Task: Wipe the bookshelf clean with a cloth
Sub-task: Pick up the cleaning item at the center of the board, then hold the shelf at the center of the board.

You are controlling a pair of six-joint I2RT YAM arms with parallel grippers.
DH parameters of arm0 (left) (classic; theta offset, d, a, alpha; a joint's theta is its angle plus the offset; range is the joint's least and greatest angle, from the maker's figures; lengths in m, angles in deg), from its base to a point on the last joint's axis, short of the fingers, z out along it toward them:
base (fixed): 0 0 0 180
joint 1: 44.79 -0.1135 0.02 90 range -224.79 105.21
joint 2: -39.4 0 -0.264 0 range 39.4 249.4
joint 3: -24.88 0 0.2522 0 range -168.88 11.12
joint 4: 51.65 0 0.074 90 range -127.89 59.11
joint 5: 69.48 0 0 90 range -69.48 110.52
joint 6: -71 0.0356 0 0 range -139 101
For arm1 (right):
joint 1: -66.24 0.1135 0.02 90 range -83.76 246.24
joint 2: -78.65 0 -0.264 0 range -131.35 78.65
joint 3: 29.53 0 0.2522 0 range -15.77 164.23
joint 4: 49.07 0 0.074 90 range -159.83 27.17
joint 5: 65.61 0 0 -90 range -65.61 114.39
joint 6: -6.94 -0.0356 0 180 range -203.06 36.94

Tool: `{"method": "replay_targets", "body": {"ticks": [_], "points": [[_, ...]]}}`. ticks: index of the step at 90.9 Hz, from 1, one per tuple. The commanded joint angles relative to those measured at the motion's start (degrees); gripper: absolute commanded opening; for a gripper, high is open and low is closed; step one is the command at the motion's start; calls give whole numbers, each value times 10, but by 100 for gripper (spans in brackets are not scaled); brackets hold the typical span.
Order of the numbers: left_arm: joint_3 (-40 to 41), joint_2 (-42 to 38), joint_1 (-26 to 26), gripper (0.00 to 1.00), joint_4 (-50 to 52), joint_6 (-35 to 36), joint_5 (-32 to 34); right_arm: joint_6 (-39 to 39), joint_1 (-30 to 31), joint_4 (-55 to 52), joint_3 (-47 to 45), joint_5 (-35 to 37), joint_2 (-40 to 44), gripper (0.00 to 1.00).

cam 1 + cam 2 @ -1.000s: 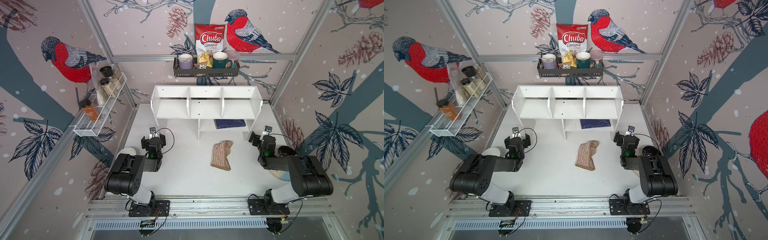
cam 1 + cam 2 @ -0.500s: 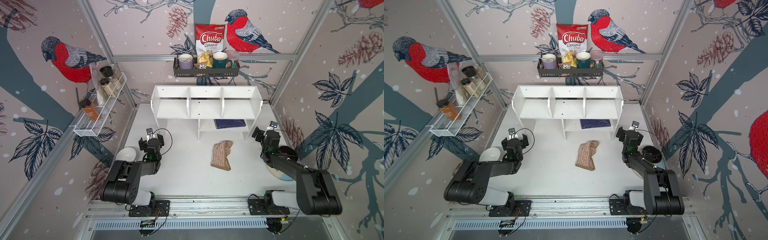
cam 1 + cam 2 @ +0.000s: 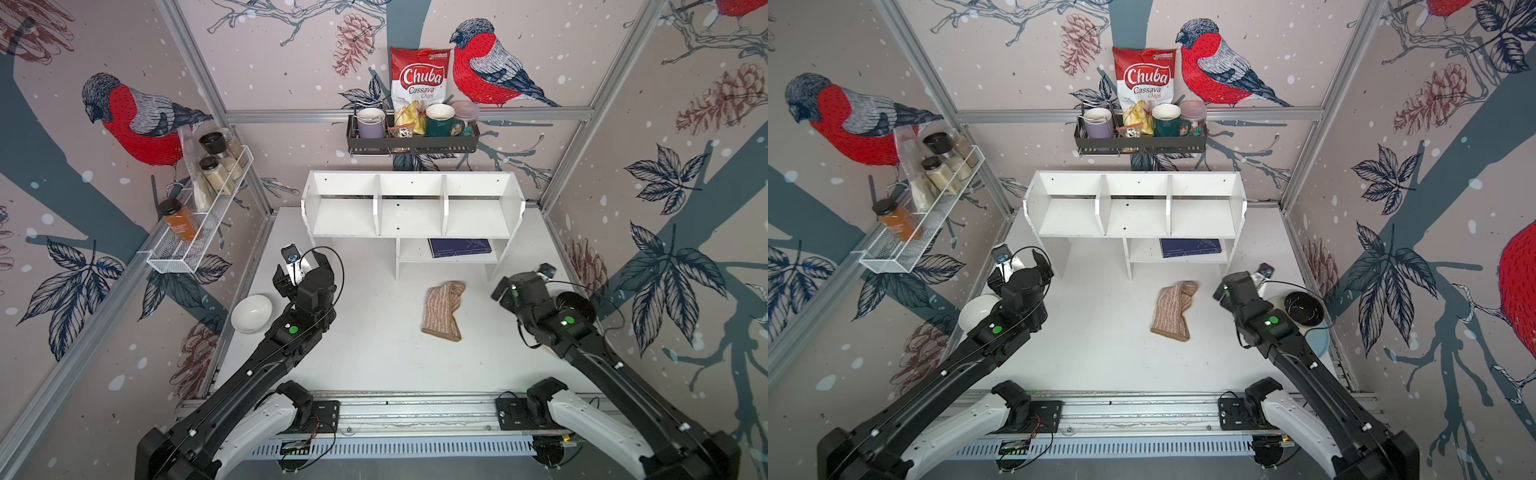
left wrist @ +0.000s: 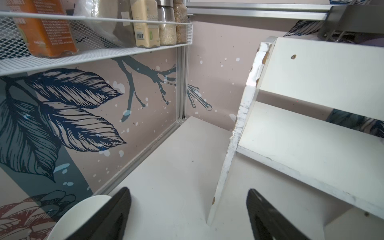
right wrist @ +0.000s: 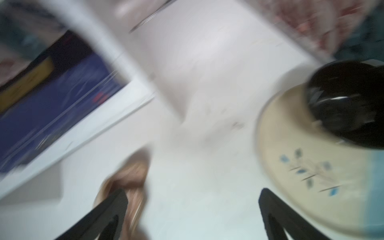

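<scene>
On the near side of the bookshelf [image 3: 411, 216], the cloth [image 3: 442, 309] lies loose within reach. Either side, left gripper [image 4: 188, 190] and right gripper [image 5: 192, 190] gape empty, seemingly poised to grab it.

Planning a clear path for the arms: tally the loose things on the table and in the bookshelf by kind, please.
bowls: 2 (white bowl, black bowl)
plate: 1
cloth: 1
book: 1
total: 5
</scene>
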Motion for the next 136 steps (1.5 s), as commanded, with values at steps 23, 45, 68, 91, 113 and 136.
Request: {"method": "replay_targets", "body": {"ticks": [23,45,68,91,113,136], "points": [[-152,-32,2,85,342,-77,-74,-8,141,113,73,-68,-308,92],[-225,-22,-15,92,338,-88,-48,7,134,166,100,-135,-411,49],[-324,107,-125,91,416,-80,-235,14,140,146,78,-132,-350,0],[-371,150,-201,96,395,-73,-309,40,151,65,150,-100,-231,0],[-379,195,-233,94,289,-42,-388,113,162,-12,348,-47,-226,0],[-373,248,-242,85,202,-4,-430,145,175,-22,422,-22,-240,0]]}}
